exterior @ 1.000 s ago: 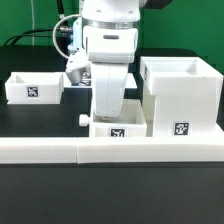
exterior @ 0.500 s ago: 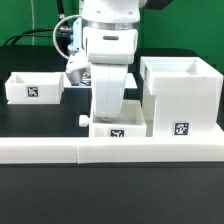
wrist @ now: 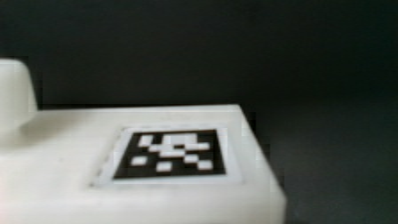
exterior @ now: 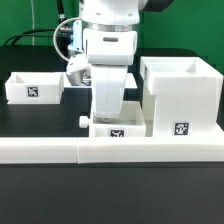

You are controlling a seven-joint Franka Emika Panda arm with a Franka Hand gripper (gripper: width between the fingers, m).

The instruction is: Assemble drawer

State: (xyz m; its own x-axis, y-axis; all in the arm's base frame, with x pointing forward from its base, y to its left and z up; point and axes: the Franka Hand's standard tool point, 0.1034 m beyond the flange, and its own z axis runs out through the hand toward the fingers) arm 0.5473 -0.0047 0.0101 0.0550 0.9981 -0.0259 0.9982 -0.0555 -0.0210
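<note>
The large white cube-like housing (exterior: 180, 95) stands at the exterior view's right, with a tag on its front. One small tray (exterior: 30, 88) sits at the left. A second small tray (exterior: 118, 131) with a side knob (exterior: 82, 120) lies in the middle front, against the housing. My gripper (exterior: 108, 113) hangs straight down onto this middle tray, and its fingers are hidden by the hand. The wrist view shows a white tagged part (wrist: 71, 150) and its tag (wrist: 173, 153) very close and blurred. No fingertips show there.
Long low white border bars (exterior: 60, 150) run along the front of the black table. Cables (exterior: 30, 38) lie at the back left. A rounded white shape (wrist: 15, 95) sits at the wrist view's edge, and I cannot tell what it is.
The arm's upper part has shifted very slightly. So has the middle tray. The left tray and the housing have not moved.
</note>
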